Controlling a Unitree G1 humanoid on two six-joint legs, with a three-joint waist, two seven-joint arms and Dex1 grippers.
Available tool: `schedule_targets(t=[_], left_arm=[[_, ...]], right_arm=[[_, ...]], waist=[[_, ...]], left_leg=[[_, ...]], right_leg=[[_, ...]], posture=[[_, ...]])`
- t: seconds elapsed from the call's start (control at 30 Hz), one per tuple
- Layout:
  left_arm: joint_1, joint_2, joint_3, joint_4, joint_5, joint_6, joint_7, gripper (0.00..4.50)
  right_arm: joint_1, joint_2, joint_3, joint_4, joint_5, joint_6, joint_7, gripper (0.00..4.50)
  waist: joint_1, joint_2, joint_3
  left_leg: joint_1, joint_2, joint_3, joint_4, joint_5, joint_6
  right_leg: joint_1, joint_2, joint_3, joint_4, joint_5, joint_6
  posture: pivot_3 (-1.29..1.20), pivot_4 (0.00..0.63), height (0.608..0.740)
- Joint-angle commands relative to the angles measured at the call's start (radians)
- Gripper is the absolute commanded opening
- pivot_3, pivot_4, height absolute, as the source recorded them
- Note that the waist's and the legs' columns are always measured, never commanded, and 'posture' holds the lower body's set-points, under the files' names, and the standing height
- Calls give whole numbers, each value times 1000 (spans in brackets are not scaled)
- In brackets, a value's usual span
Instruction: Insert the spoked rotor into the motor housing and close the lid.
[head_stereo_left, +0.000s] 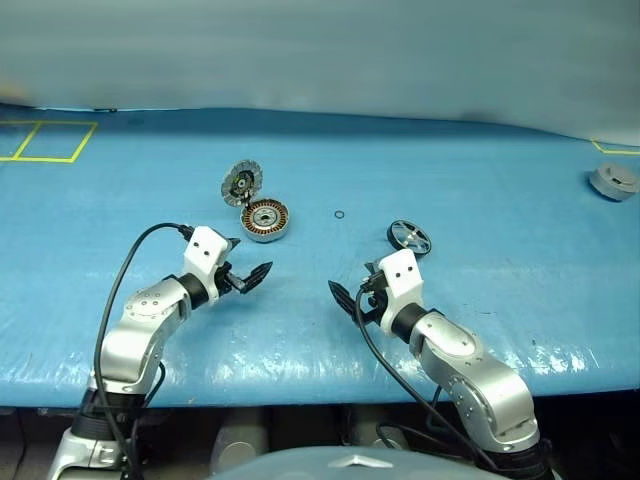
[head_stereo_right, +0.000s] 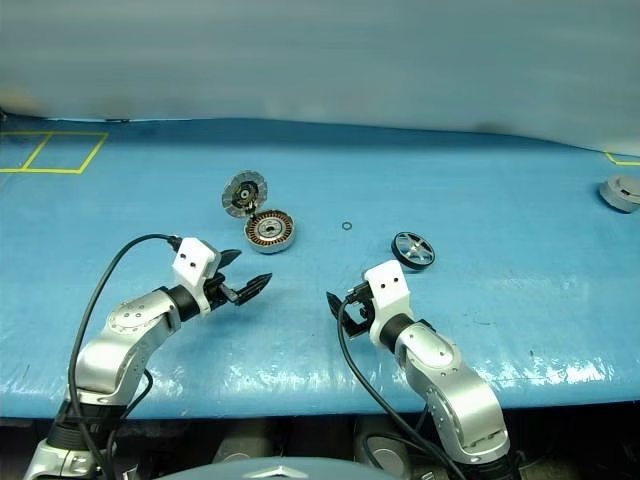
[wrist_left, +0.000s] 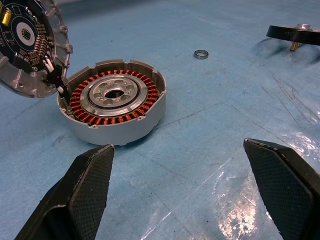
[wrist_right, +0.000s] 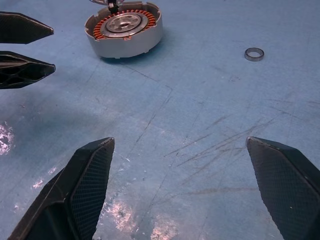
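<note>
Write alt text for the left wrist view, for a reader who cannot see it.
An open motor housing, grey with a ring of copper windings around a silver centre, sits on the blue table with its lid hinged up beside it. The left pincer is open and empty in front of it. Farther off lie a small metal ring and the spoked rotor.

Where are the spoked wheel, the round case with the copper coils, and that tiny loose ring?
Spoked wheel (head_stereo_right: 413, 249), right eye view, on its silver hub.
Round case (wrist_left: 112, 102), left wrist view, on its silver centre inside the copper coils.
Tiny ring (wrist_right: 254, 54), right wrist view, on its rim.
</note>
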Motion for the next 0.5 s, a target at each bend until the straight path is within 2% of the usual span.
schedule_targets(t=[0.03,0.5], left_arm=[[-15,10,1,-30,8,-12,-6,4500],[-33,25,2,-22,11,0,-33,4500]], right_arm=[[-8,6,2,-20,-5,-23,2,4456],[-9,15,7,-11,-19,-25,8,4456]], waist=[[0,0,0],[0,0,0]], left_leg=[[0,0,0,0,0,0],[0,0,0,0,0,0]], right_leg=[[0,0,0,0,0,0],[0,0,0,0,0,0]], posture=[[0,150,740],[0,150,740]])
